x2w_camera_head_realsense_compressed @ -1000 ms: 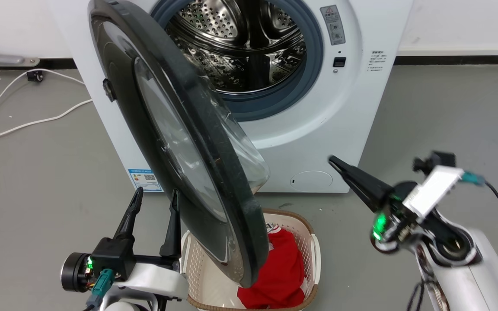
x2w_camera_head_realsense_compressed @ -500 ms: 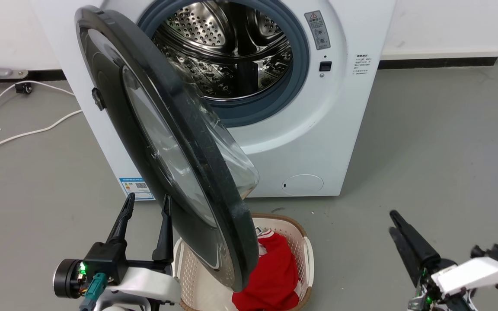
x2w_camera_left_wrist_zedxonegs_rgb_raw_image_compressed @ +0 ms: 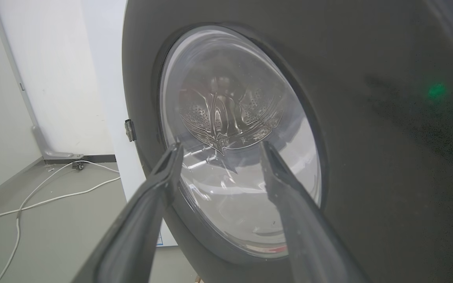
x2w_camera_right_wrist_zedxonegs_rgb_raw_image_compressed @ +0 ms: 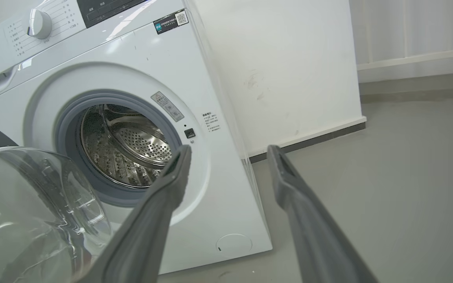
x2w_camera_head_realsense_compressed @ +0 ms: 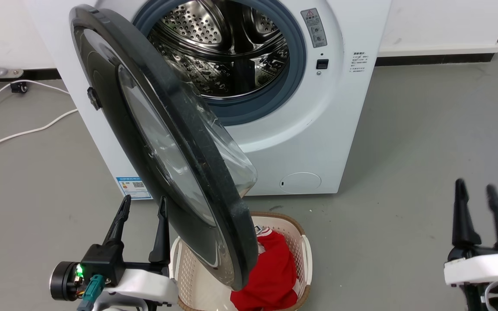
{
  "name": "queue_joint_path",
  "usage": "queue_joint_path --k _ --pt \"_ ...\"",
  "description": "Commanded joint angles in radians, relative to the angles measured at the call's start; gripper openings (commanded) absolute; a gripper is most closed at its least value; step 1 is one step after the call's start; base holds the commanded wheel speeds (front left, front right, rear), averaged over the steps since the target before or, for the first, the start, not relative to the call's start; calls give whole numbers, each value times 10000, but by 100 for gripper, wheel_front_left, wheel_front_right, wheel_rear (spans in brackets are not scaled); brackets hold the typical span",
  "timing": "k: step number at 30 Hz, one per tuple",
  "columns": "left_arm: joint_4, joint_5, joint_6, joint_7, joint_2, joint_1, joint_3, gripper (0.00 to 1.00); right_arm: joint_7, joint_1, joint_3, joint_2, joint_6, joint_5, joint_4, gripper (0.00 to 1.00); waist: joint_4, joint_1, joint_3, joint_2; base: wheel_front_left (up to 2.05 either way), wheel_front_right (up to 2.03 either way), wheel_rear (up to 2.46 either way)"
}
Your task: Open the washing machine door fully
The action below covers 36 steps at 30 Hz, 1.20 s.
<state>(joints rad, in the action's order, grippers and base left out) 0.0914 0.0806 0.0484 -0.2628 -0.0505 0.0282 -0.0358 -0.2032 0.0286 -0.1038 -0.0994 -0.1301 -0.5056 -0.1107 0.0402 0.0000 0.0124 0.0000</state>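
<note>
Washing machine door [x2w_camera_head_realsense_compressed: 162,142] stands swung out from the washing machine [x2w_camera_head_realsense_compressed: 301,142], over a laundry basket [x2w_camera_head_realsense_compressed: 307,255]; drum [x2w_camera_head_realsense_compressed: 223,43] exposed. Looks mostly done, maybe some swing left. Left pincer [x2w_camera_head_realsense_compressed: 143,199] spread, empty, just beside the door's outer face. Right pincer [x2w_camera_head_realsense_compressed: 474,185] spread, empty, well apart.

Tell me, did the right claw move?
Yes. The right gripper has pulled back rightward and down, away from the small round flap it was beside.
</note>
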Motion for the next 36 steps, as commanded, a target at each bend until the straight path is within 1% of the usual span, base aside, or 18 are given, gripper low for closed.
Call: queue_joint_path --k 1,2,6,9,11,14,20,26,35,36 --pt "-45 -54 -35 -30 5 33 9 100 -175 112 -226 118 -5 1208 411 100 -7 0 -17 0 0 0 0" --pt "-52 -50 -41 -30 3 51 14 100 -237 125 -320 164 -5 2034 681 100 -12 0 -28 0 0 0 0" --pt "-83 -68 -39 -30 5 127 40 100 -335 -25 -364 365 -5 4220 1725 100 -25 0 -61 0 0 0 0" --pt "-102 -78 -37 -29 5 161 66 100 -279 -299 -145 452 -3 5248 2314 100 -27 0 -70 0 0 0 0" --pt "-113 -99 -28 -29 5 173 91 100 -165 -507 91 489 -3 5536 2549 100 -25 0 -79 0 0 0 0" --pt "-119 -125 -18 -30 5 167 109 100 -23 -854 389 497 -3 5360 2520 100 -16 0 -98 0 0 0 0" --pt "-168 -158 -38 -30 5 188 140 100 -87 -1014 540 502 -3 4634 1939 100 14 0 -118 0 0 0 0" --pt "-203 -157 -22 -30 6 188 132 100 -211 -744 598 504 -3 4570 1550 100 -5 0 -123 0 0 0 0" --pt "-264 -135 -33 -29 6 223 163 100 -280 -661 619 506 -3 4486 1329 100 -22 0 -126 0 0 0 0" --pt "-311 -121 -54 -30 6 236 172 92 -286 -655 626 506 -3 4470 1317 100 -22 0 -128 0 0 0 0"
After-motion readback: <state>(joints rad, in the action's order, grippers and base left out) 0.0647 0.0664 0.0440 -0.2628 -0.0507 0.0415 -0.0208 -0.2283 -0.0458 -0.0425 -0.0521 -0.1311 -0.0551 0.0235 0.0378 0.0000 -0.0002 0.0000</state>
